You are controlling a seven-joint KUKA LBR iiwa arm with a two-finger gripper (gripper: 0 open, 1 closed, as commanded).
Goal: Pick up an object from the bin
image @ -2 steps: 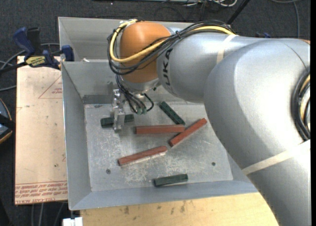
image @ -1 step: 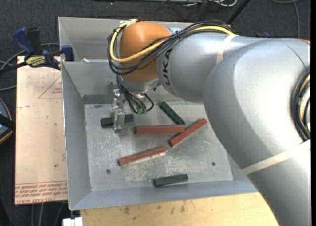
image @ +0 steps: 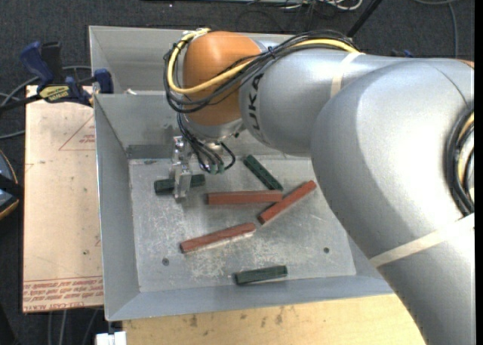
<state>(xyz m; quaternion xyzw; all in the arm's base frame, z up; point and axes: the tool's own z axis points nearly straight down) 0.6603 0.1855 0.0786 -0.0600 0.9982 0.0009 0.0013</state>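
My gripper (image: 181,187) reaches down at the bin's left middle, right on a short dark green block (image: 164,186). The block lies flat on the floor and shows on both sides of the gripper. Whether the block is gripped cannot be told. A reddish-brown bar (image: 241,198) lies just right of the gripper. A dark green bar (image: 262,172) lies slanted above that one.
A second reddish-brown bar (image: 287,201) slants at centre right and a third (image: 217,238) lies lower in the middle. Another dark green bar (image: 260,275) rests near the front wall. The big silver arm with its orange cover covers the bin's right and back.
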